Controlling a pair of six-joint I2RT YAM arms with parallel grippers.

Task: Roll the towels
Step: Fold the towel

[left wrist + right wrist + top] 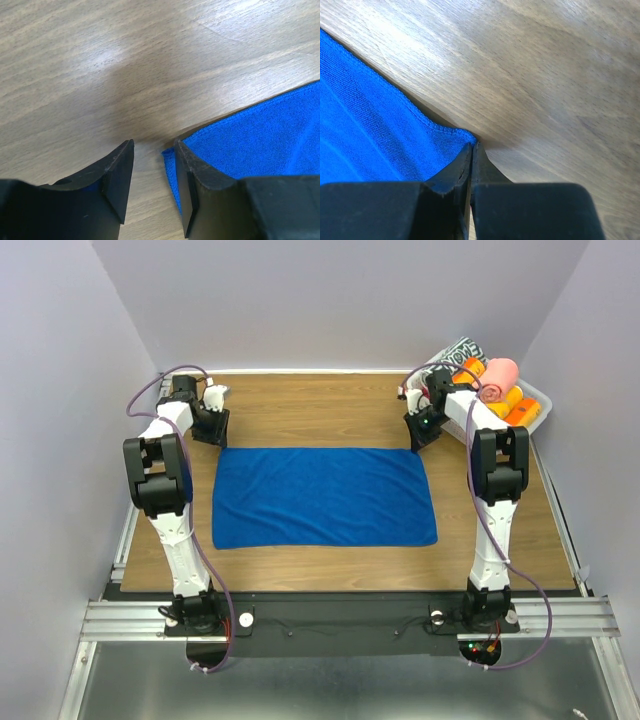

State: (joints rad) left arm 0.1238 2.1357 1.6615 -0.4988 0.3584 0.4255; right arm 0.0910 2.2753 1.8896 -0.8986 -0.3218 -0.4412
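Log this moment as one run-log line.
blue towel: flat | right gripper: shut on corner | left gripper: open at corner

No legible text, label, brand, number or sign is shown in any view; markings on the black-and-white patterned towel roll (461, 348) cannot be read.

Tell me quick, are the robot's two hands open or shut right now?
Left gripper: open, its jaws apart at a corner of the blue towel, not gripping it.
Right gripper: shut, apparently pinching another corner of the blue towel.
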